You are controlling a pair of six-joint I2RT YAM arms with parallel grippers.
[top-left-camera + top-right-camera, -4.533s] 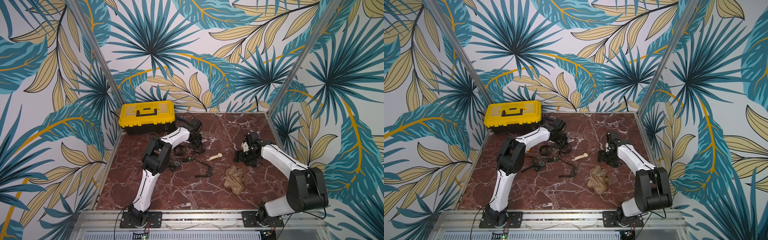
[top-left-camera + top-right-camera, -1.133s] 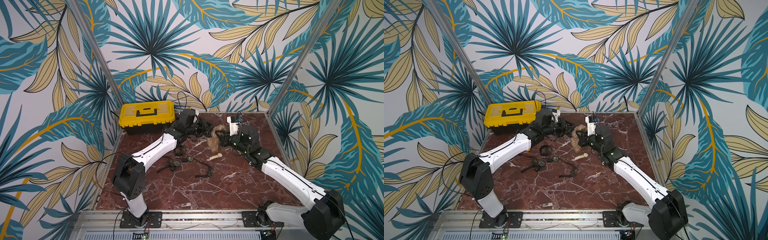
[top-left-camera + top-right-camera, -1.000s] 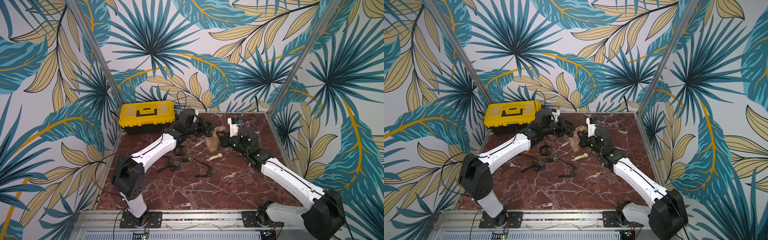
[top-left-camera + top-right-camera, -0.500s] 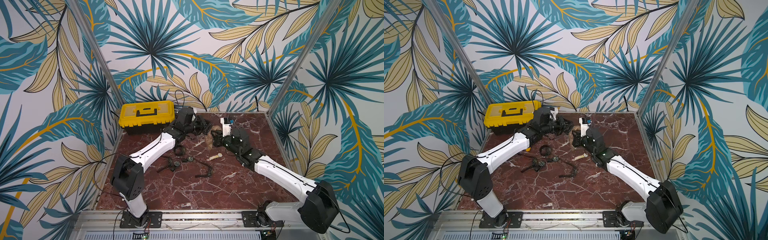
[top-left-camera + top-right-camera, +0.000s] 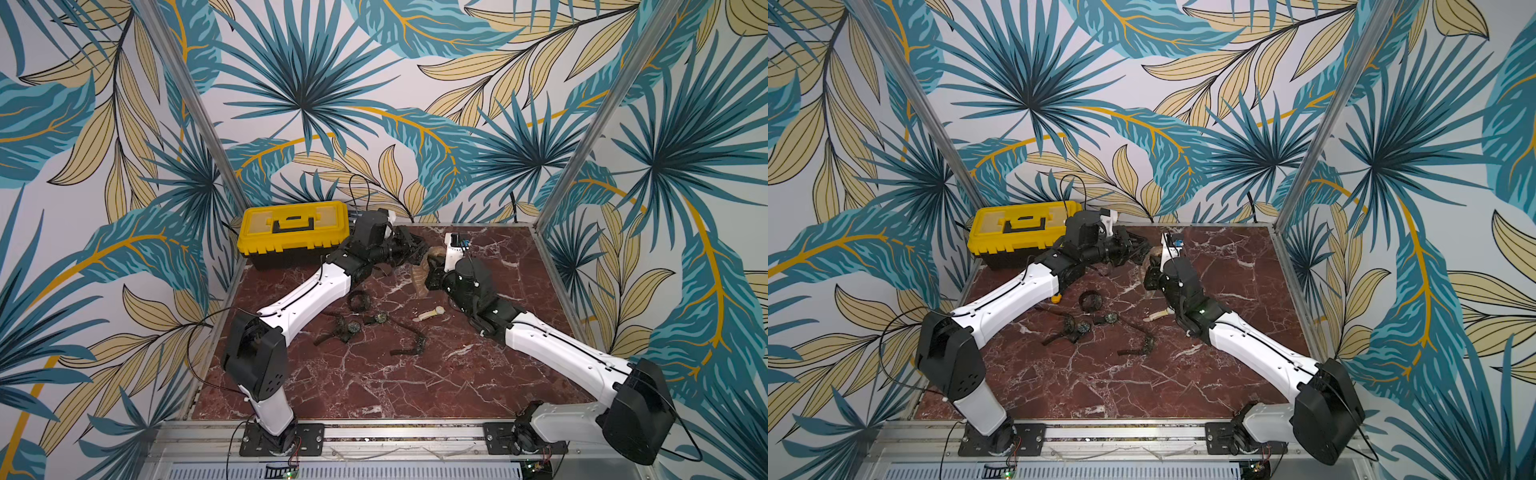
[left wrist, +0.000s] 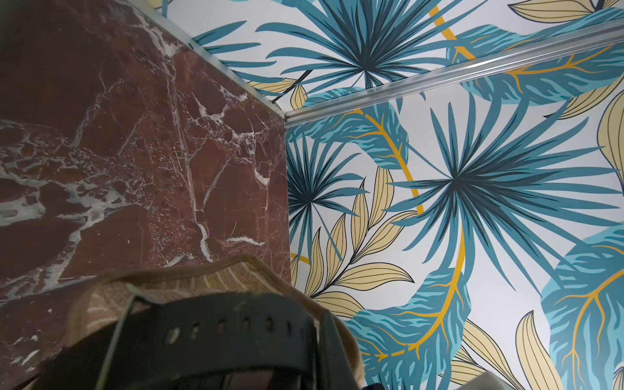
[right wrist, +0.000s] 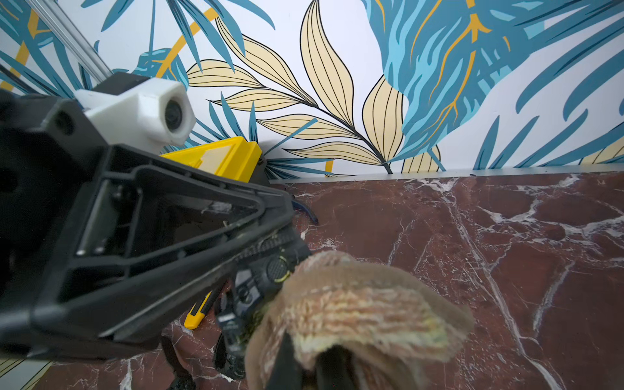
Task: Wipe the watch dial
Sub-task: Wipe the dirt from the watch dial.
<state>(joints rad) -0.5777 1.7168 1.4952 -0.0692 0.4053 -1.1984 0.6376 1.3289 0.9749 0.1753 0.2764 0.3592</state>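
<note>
My left gripper (image 5: pixel 409 252) is shut on a black watch (image 7: pixel 266 280) and holds it above the back middle of the table. In the left wrist view the watch's perforated black strap (image 6: pixel 219 331) fills the lower edge. My right gripper (image 5: pixel 432 270) is shut on a beige striped cloth (image 7: pixel 358 310); its dark fingertips (image 7: pixel 324 368) show under the fold. In both top views the cloth (image 5: pixel 1148 259) presses against the watch from the right. The cloth (image 6: pixel 189 280) also shows just behind the strap. The cloth and the left gripper's finger (image 7: pixel 162 229) hide the dial.
A yellow toolbox (image 5: pixel 291 232) stands at the back left. On the marble table (image 5: pixel 374 386) lie several loose watches and straps (image 5: pixel 353 328), a black strap loop (image 5: pixel 359 301), a cream watch (image 5: pixel 430 313), a brown strap (image 5: pixel 411 340) and a yellow utility knife (image 7: pixel 199 312).
Over the last few seconds my right gripper has carried the cloth left and back, up against the watch. The left gripper has barely moved in the last second. Earlier both arms were low and the cloth lay on the table.
</note>
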